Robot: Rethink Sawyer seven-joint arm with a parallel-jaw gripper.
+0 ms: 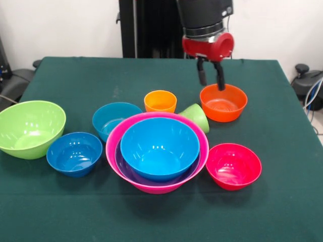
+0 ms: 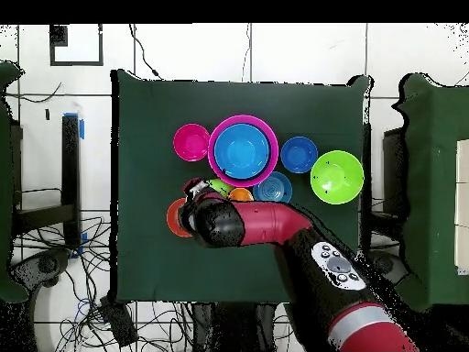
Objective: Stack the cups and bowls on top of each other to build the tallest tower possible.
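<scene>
While the gripper [image 1: 211, 79] hangs over the orange bowl [image 1: 223, 103], its two dark fingers are seen parted: both tips are in the air above the bowl's height, with no rim between them. The rim is not pinched. In the overhead view the arm [image 2: 275, 225] is laid across the green table [image 2: 147, 137] and most of the orange bowl [image 2: 174, 218] is covered by it.

The tower [image 1: 157, 151] is found near the table's middle: a big pink bowl [image 1: 113, 146] outermost, a purple bowl [image 1: 126, 169] nested in it, and a sky blue bowl [image 1: 159, 146] nested on top. In the overhead view the tower [image 2: 243, 151] is seen as a blue disc ringed in pink.

Just behind the pink bowl an orange cup [image 1: 160, 101] is stood upright, and beside it a green cup [image 1: 196, 117] is lying tipped on its side, touching the pink bowl's rim. A teal bowl [image 1: 113, 118] is partly hidden behind the pink bowl's left side. A dark blue bowl [image 1: 74, 154] is placed to the left of the tower, with a large green bowl [image 1: 30, 128] just beyond it. A red-pink bowl [image 1: 233, 165] is set to the tower's right, close to it.
</scene>
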